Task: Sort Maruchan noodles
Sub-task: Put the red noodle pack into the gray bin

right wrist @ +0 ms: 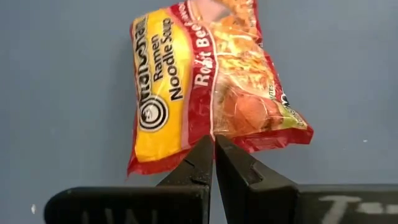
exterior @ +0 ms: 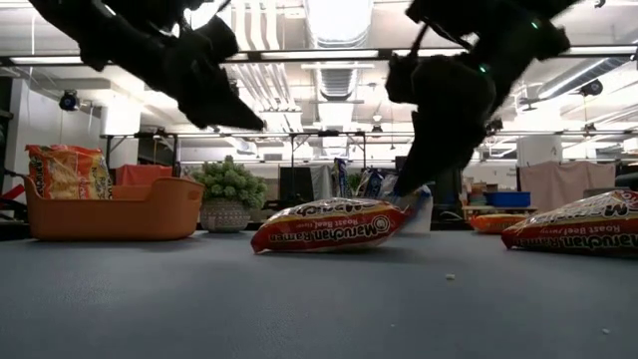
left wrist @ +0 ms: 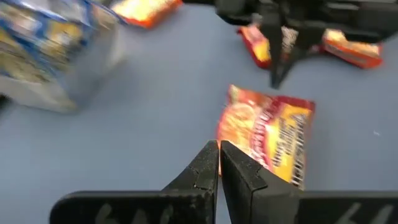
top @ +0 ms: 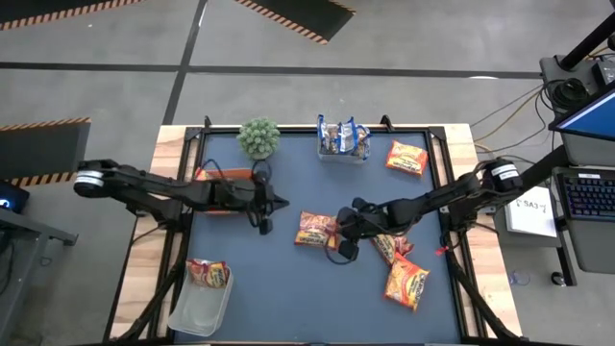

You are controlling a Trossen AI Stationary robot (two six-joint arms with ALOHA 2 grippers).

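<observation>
A clear tub (top: 343, 137) at the far edge holds blue packets; another tub (top: 202, 298) holds 1 red packet (top: 209, 273). Both grippers, left (top: 279, 203) and right (top: 338, 231), are pinched closed, empty, flanking a Roast Beef packet (top: 315, 229) mid-table. An orange tray (exterior: 110, 209) holds 1 packet, label unreadable.

packet (right wrist: 205, 81): red, yellow panel | tray (exterior: 115, 209): orange | table (top: 288, 288): grey-blue | plant (top: 258, 136): green

Blue-grey table (top: 288, 288), ramen packets (top: 314, 229) scattered, clear tubs (top: 200, 309), orange tray (top: 216, 176), potted plant (top: 258, 137).
</observation>
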